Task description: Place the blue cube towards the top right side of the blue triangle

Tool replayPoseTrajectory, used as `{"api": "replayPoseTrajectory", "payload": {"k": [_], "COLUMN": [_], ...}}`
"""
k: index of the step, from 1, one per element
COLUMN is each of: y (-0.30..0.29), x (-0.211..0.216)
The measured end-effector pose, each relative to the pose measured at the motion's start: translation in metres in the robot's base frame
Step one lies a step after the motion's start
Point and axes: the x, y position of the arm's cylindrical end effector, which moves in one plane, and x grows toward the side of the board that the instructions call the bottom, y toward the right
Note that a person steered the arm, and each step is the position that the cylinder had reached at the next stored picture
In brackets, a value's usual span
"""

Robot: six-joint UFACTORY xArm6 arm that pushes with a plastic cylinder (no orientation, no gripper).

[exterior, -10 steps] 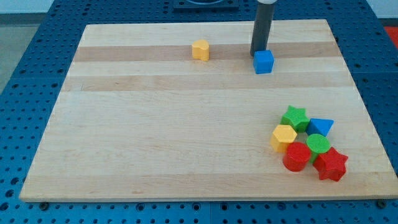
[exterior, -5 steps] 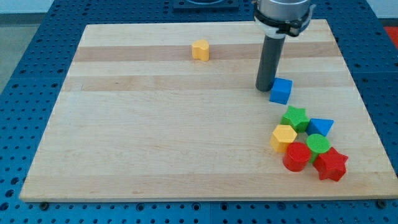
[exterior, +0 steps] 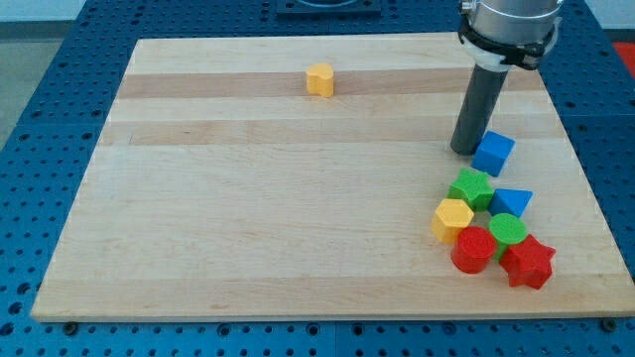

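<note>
The blue cube (exterior: 493, 153) lies on the wooden board at the view's right, just above the blue triangle (exterior: 512, 201) and slightly to its left. My tip (exterior: 464, 150) rests against the cube's left side. The dark rod rises from it toward the view's top.
A cluster sits below the cube: a green star (exterior: 470, 187), a yellow hexagon (exterior: 453, 218), a green cylinder (exterior: 508, 230), a red cylinder (exterior: 474, 249) and a red star (exterior: 527, 262). A second yellow block (exterior: 319, 79) stands alone near the view's top. The board's right edge (exterior: 580, 159) is close.
My tip has pushed the blue cube down and to the right, from the view's upper middle to just above the blue triangle. The other blocks have not moved.
</note>
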Motion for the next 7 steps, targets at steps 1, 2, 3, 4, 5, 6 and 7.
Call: {"api": "replayPoseTrajectory", "payload": {"k": [1,2,3,4,5,6,7], "y": [0.000,0.003,0.020,0.046,0.063,0.064,0.054], "x": [0.002,-0.006,-0.015,-0.015,-0.015,-0.014,-0.013]}}
